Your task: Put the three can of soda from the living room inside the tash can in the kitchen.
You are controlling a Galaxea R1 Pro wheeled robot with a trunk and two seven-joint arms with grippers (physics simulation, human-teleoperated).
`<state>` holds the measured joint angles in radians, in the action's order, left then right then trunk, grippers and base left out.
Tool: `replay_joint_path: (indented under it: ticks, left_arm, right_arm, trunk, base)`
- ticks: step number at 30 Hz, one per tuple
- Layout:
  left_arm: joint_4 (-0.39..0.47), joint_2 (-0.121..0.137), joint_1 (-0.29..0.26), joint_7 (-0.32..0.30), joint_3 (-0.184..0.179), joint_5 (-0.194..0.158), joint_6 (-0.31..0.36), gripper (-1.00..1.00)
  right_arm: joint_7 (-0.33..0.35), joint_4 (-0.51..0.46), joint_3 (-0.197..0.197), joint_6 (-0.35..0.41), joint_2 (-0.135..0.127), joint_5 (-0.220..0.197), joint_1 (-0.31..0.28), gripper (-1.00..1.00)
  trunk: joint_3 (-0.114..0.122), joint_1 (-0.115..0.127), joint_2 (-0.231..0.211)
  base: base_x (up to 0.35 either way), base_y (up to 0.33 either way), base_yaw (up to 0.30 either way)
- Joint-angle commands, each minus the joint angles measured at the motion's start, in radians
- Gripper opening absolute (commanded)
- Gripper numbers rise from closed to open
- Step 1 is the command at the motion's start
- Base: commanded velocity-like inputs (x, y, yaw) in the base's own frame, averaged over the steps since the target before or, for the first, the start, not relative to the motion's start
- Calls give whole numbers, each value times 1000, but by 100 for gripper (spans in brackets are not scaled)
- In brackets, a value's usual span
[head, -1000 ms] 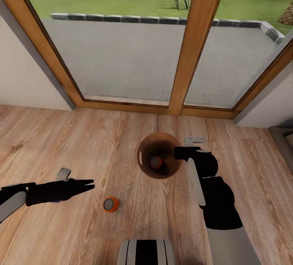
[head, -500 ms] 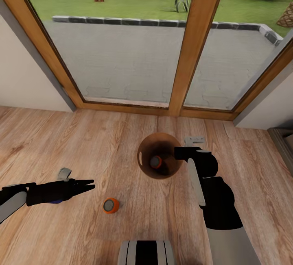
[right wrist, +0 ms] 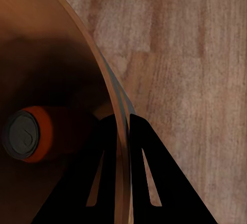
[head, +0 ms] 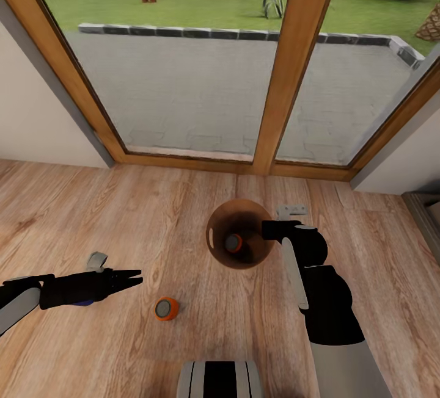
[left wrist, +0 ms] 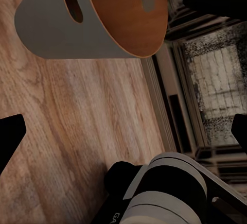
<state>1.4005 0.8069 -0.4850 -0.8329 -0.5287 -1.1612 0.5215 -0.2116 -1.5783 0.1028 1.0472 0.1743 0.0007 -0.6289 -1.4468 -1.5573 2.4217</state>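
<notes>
The right pincer (right wrist: 122,131) is clenched on the rim of the tash can (head: 215,227), which holds one orange can (head: 233,243). The left pincer (head: 131,278) hangs released, near another orange can (head: 165,308) on the floor (head: 153,215).

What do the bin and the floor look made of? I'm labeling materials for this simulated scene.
The trash can looks like bent plywood or veneer: warm tan grain inside, matte grey outside. It could equally be painted plastic. The floor reads as wood planks, with visible grain, knots and board seams, in a low-sheen finish.
</notes>
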Motion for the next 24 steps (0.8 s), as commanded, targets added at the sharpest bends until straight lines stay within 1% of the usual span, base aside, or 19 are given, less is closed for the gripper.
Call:
replay_joint_path:
  ticks: [1,14,16,17,19,21,24]
  left_arm:
    - [0,0,0,0,0,0,0,100]
    - [1,-1,0,-2,-1,1,0,100]
    - [2,-6,-1,-3,-3,1,0,100]
    - [2,-15,-1,-3,-2,2,0,100]
    - [-1,-25,-1,1,0,21,1,100]
    - [-2,-28,0,3,0,39,2,100]
    - [-3,-34,0,6,2,53,4,100]
  right_arm:
    - [5,0,0,0,0,-10,0,-100]
    - [5,0,0,0,0,-10,0,-100]
    - [5,0,0,0,0,-10,0,-100]
    - [5,0,0,0,0,-10,0,-100]
    - [5,0,0,0,0,-10,0,-100]
    - [5,0,0,0,0,-10,0,-100]
    - [5,0,0,0,0,-10,0,-100]
  trunk:
    - [0,0,0]
    - [0,0,0]
    - [0,0,0]
    - [0,0,0]
    - [0,0,0]
    - [0,0,0]
    - [0,0,0]
  base:
    - [0,0,0]
    - [0,0,0]
    - [0,0,0]
    - [0,0,0]
    - [0,0,0]
    - [0,0,0]
    - [0,0,0]
